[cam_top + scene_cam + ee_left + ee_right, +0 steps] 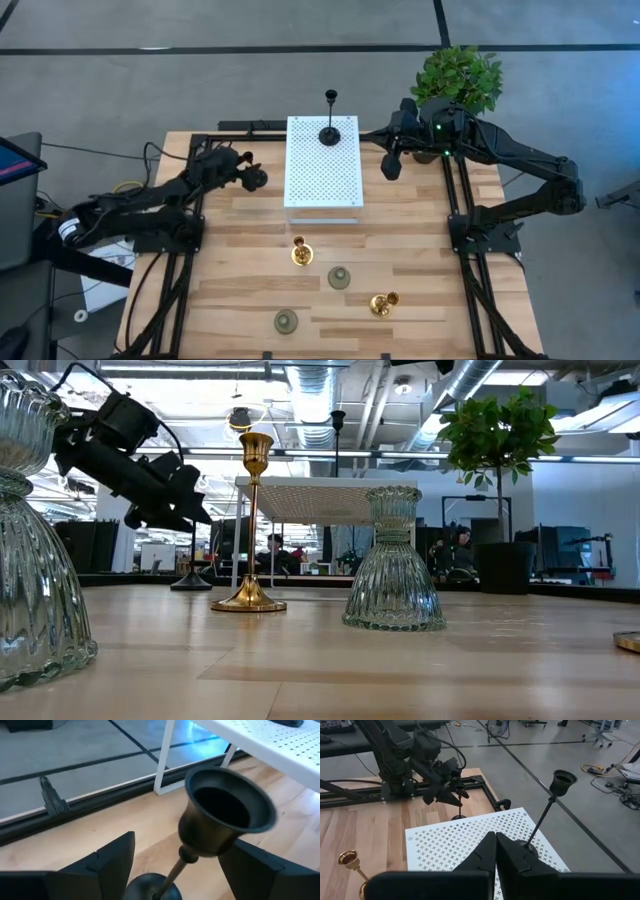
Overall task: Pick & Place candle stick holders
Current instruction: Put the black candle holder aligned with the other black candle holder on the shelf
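My left gripper [172, 870] hangs near the bench's far-left corner, jaws wide astride an upright black candle stick holder [220, 815], stem vertical between the fingers, not yet pinched. Right gripper [496, 850] is closed, empty, beside the other black holder [555, 795] on the white perforated stand [322, 165].

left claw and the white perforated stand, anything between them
Only bare table between the left claw and the stand, in the high view.

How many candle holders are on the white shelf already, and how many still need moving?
One black holder stands on the white shelf. The left gripper, fingers open, is around the second black holder on the table beside the shelf. Two gold holders and two grey-green ones wait on the table. The right gripper, shut, hovers by the shelf.
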Robot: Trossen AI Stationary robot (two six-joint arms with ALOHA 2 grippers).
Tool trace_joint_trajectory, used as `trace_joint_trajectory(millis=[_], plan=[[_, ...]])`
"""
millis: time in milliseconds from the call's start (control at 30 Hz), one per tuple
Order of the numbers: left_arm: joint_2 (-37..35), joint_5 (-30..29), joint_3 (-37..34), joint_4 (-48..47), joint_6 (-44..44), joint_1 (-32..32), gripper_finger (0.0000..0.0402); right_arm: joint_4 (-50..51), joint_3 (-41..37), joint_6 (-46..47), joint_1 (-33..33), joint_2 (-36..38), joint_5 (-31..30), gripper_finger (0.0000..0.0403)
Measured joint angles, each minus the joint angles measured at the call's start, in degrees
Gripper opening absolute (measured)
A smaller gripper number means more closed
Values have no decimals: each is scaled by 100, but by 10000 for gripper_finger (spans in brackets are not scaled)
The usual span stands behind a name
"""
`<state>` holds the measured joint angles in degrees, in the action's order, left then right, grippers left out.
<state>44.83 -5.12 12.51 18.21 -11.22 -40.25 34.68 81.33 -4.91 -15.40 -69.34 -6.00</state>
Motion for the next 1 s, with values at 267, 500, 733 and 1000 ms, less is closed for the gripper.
trace_joint_trajectory(millis=[267,500,733,1000], plan=[[532,2,0,183,-22,0,187,2,-1,0,0,0,0,0],[591,4,0,224,-22,0,78,2,0,0,0,0,0,0],[574,47,9,287,-15,-2,13,2,1,-1,0,0,0,0],[439,84,54,173,-142,45,12,4,0,-4,0,0,0,0]])
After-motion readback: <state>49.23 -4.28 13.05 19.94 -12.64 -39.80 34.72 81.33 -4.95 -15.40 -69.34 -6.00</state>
